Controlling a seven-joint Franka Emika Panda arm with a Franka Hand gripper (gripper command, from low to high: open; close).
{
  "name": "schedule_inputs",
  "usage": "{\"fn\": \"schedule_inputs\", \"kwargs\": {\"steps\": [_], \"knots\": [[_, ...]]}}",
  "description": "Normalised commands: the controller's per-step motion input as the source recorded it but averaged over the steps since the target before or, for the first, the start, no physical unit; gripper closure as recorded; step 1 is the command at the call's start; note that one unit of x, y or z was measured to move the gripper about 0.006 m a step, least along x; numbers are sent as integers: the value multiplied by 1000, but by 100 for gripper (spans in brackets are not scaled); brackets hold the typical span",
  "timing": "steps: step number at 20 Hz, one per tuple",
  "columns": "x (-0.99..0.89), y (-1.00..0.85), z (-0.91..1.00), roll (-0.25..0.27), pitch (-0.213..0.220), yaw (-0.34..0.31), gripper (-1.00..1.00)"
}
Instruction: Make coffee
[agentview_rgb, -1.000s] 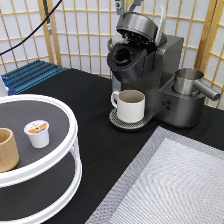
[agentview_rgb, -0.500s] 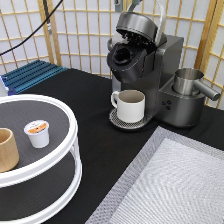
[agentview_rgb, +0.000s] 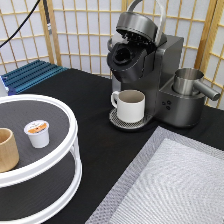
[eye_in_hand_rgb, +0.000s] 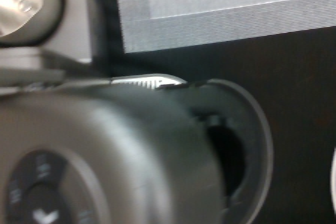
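Observation:
The coffee pod (agentview_rgb: 38, 133), small and white with an orange-and-white foil lid, stands upright on the top shelf of the round white tray (agentview_rgb: 71, 131) at the exterior view's left. The dark grey coffee machine (agentview_rgb: 167, 65) stands at the back with its lid (agentview_rgb: 137, 22) raised and its pod chamber (agentview_rgb: 122, 56) open and empty. A white mug (agentview_rgb: 131, 105) sits on the drip plate under the spout. The gripper does not show in the exterior view. The wrist view looks from very close at the machine's lid (eye_in_hand_rgb: 97, 150).
A tan wooden cup (agentview_rgb: 6, 149) stands beside the pod on the tray. A metal jug (agentview_rgb: 189, 82) sits at the machine's right side. A grey woven mat (agentview_rgb: 175, 185) covers the lower right of the table. A blue rack (agentview_rgb: 30, 74) lies at the back left.

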Motion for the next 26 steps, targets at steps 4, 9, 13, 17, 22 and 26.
{"fn": "schedule_inputs", "kwargs": {"steps": [4, 9, 13, 17, 22, 26], "knots": [[-208, -283, -4, 13, 0, -287, -100], [-227, -182, -83, 0, 0, -335, -100], [-290, -214, -242, 0, 0, -318, -100], [-427, -276, -378, 0, -2, -272, -100], [-404, -293, -471, 0, -27, -270, -100], [-367, -364, -525, 0, -93, -241, -100]]}}
